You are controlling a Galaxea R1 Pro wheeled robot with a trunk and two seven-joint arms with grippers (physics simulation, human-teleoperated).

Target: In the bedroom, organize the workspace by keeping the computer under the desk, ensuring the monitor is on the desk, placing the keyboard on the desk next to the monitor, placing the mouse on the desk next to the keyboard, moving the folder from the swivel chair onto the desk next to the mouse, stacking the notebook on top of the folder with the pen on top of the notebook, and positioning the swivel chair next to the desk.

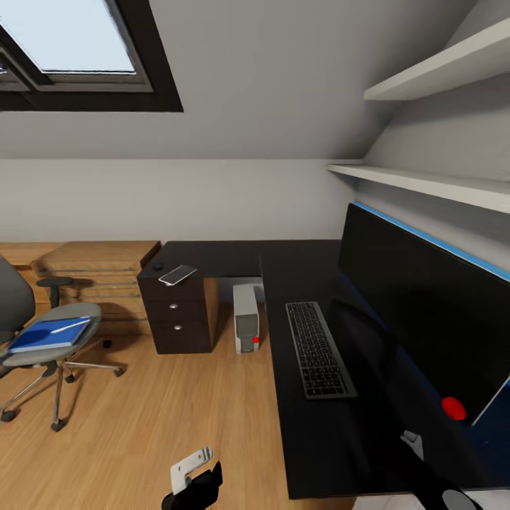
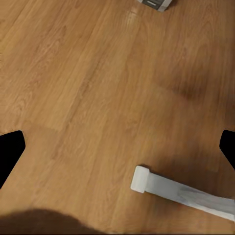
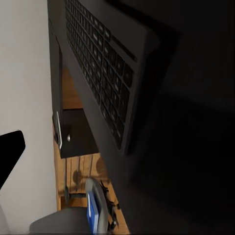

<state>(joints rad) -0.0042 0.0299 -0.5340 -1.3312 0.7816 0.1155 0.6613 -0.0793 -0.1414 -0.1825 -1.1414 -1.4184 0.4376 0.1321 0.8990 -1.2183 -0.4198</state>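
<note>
One keyboard (image 1: 319,349) is seen lying flat on the glossy black desk (image 1: 333,439), its long axis running from about 12 o'clock to 6 o'clock in the head view, parallel to the one monitor (image 1: 418,312), which stands upright just beside it at 3 o'clock. In the right wrist view the keyboard (image 3: 100,63) is seen close up, on the dark top. One computer (image 1: 246,317) is set upright on the wooden floor (image 1: 163,418) under the desk, just beside the black drawer unit (image 1: 177,312). On top of that unit, one small pale notebook (image 1: 177,275) lies at a slant, with one black mouse (image 1: 157,267) near it at 10 o'clock. One swivel chair (image 1: 42,347) stands well apart from the desk at 9 o'clock; its seat carries one blue folder (image 1: 48,334), and one pen (image 1: 69,326) lies on the folder, its long axis slanted towards 2 o'clock. The left gripper (image 2: 117,147) hangs over bare floor, its fingertips (image 2: 10,149) spread wide apart with nothing between them. For the right gripper (image 3: 12,152), one dark fingertip is seen; whether its jaws are apart or together cannot be told.
</note>
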